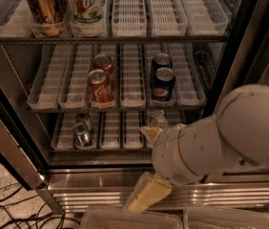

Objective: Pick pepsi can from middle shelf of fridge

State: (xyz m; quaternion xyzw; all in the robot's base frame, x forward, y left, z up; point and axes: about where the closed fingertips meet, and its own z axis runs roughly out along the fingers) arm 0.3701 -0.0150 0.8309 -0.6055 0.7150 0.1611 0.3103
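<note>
Two dark blue pepsi cans stand in one lane of the middle shelf [125, 108], the front pepsi can [163, 84] with its logo facing me and a second [161, 61] behind it. The fridge [101, 179] is open, with white slotted trays on each rack. My white arm [220, 142] fills the lower right. My gripper [146, 194], tan coloured, hangs low in front of the fridge's steel base, below and a little left of the pepsi cans, touching nothing.
Two red Coca-Cola cans [100, 86] stand two lanes left of the pepsi. A gold can [43, 6] and a green-and-white can [87, 6] are on the top shelf. Silver cans [82, 131] and a clear bottle [156, 120] sit on the lower shelf. The door edge [234, 56] is right; cables [1, 206] lie lower left.
</note>
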